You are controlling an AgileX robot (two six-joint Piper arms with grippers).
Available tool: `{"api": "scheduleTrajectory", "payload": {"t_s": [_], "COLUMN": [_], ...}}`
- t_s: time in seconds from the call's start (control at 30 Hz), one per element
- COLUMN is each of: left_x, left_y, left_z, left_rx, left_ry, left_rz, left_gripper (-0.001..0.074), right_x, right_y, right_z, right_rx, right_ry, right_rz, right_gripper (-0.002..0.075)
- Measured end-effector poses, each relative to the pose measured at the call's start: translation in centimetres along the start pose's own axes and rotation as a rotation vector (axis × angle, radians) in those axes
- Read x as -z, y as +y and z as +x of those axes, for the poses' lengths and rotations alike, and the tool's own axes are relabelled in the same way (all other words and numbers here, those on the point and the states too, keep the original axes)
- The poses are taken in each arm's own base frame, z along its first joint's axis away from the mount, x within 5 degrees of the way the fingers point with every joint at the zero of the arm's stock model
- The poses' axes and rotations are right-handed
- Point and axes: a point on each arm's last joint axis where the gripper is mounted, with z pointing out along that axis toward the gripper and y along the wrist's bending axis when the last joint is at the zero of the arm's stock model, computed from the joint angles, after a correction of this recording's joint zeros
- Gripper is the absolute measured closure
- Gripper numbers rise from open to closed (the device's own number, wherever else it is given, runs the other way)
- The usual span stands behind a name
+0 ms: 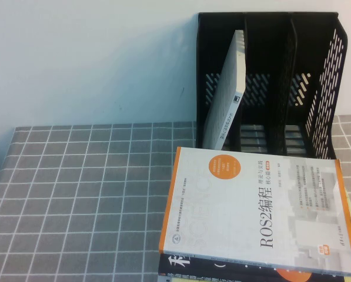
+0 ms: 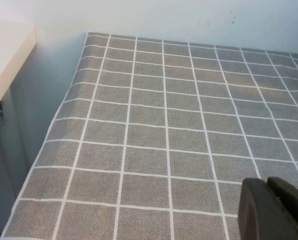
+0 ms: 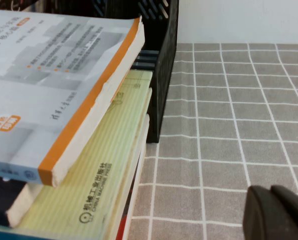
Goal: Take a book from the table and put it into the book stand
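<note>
A black book stand (image 1: 269, 88) with three slots stands at the back right of the table. A white book (image 1: 228, 88) leans in its left slot. A stack of books lies in front of it, topped by an orange-edged ROS2 book (image 1: 257, 211), also in the right wrist view (image 3: 54, 85), over a yellow-green book (image 3: 104, 170). My left gripper (image 2: 269, 184) is shut and empty over bare cloth on the left. My right gripper (image 3: 273, 191) is shut and empty over cloth just right of the stack. Neither arm shows in the high view.
A grey checked tablecloth (image 1: 87, 194) covers the table. Its left edge (image 2: 54, 130) drops off beside a pale cabinet (image 2: 4, 55). A white wall stands behind. The stand's right wall (image 3: 163, 75) is beside the stack.
</note>
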Motion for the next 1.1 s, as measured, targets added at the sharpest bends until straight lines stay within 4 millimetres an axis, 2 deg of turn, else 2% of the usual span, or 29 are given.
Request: {"api": "scheduleTrajectory", "payload": {"t_s": [0.33,0.6,1.1], "left_x": [0.0,0.02,0.02], "left_y": [0.01,0.21,0.11], "left_z": [0.0,-0.05,-0.06], "left_rx": [-0.004,-0.11,-0.08], "left_ry": [0.0,0.001,-0.001], "left_rz": [-0.001,-0.024,-0.013], "left_gripper": [0.0738,0.0738,0.0738], "right_x": [0.0,0.0,0.0], "right_y": [0.0,0.0,0.0], "right_z": [0.0,0.0,0.0], "right_rx": [0.0,0.0,-0.001], "right_ry": [0.0,0.0,0.0], "right_rz": [0.0,0.0,0.0], "right_gripper": [0.0729,0.0729,0.0729]}}
